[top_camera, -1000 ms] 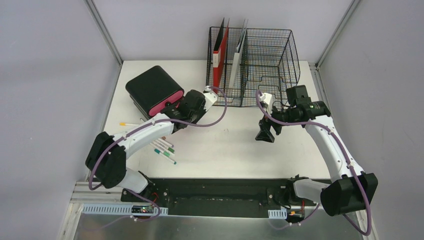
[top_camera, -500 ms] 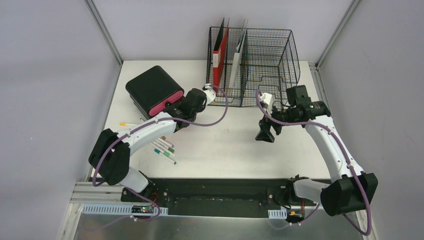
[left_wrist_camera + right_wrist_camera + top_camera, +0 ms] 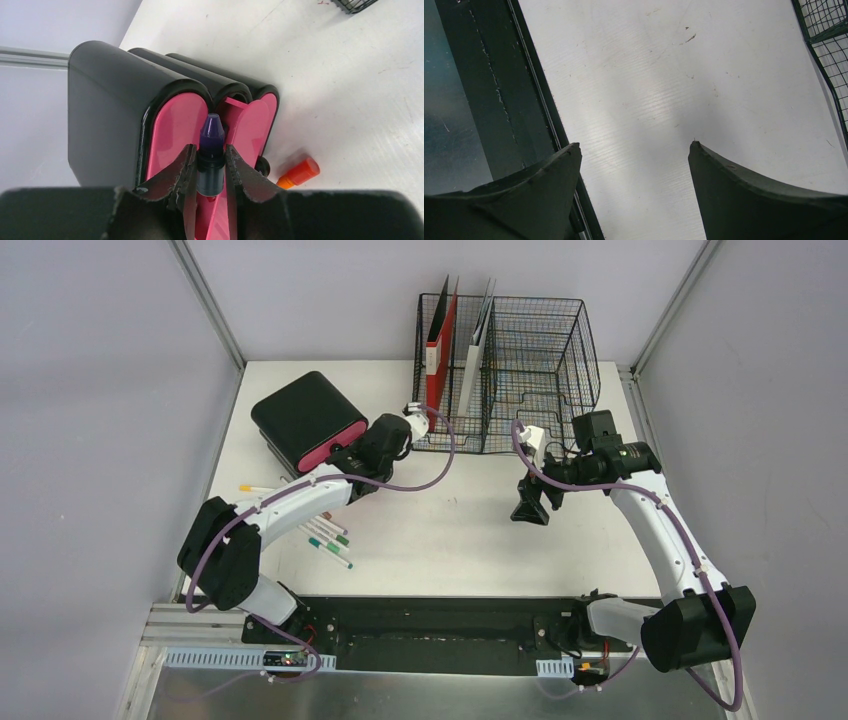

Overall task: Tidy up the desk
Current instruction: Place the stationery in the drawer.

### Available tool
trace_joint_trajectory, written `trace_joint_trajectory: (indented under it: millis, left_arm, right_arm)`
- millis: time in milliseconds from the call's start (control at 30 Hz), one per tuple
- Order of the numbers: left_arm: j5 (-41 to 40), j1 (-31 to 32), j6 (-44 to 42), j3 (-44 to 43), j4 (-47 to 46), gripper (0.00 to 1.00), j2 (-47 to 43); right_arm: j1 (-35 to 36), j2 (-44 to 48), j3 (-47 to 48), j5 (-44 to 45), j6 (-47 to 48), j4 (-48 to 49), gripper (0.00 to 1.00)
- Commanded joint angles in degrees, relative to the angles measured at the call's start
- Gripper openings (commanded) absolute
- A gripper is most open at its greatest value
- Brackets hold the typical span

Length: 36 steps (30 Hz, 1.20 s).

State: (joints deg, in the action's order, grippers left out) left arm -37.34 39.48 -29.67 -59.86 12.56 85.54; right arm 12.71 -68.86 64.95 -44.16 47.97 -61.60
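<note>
Upper left of the overhead view, my left gripper [image 3: 210,149] clenches a purple-capped marker [image 3: 212,131] at the pink-lined case [image 3: 106,100]; my right gripper [image 3: 634,146] hangs spread above the desk [image 3: 639,70].

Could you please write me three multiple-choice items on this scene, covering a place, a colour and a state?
1. Where on the desk does the wire rack stand?
A) at the far edge
B) beside the arm bases
C) against the left wall

2. What colour is the cap of the marker in the left pincer?
A) green
B) purple
C) yellow

3. How is the right pincer?
A) shut on a pen
B) open and empty
C) shut on a folder

Answers:
1 A, the top view shows it by the back wall.
2 B, the left wrist view shows a purple cap in the grip.
3 B, its wrist view shows the jaws apart over bare desk.
</note>
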Motion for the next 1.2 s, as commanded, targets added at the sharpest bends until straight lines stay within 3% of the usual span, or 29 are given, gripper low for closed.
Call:
trace_joint_trajectory:
  millis: [0,567,800,1000,1167]
  left_arm:
    - [-2.3,-1.1,-2.1,0.8,-2.9,0.00,1.0]
    - [-5.1,-2.7,-3.2,2.3,-3.5,0.00,5.2]
    - [-3.2,-2.7,-1.9,2.6,-2.5,0.11,5.5]
    - [0.8,-2.7,0.5,2.5,-0.1,0.12,4.4]
    - [2.2,-2.7,2.2,2.1,1.9,0.18,3.5]
  right_arm:
    - [-0.2,0.4,0.3,-0.8,1.3,0.5,0.82]
    - [-0.2,0.6,0.3,-0.7,1.3,0.6,0.82]
    - [-0.2,0.6,0.3,-0.6,1.3,0.5,0.82]
    - [-0.3,0.5,0.2,-0.7,1.3,0.6,0.82]
    - [-0.3,0.5,0.3,-0.6,1.4,0.6,0.82]
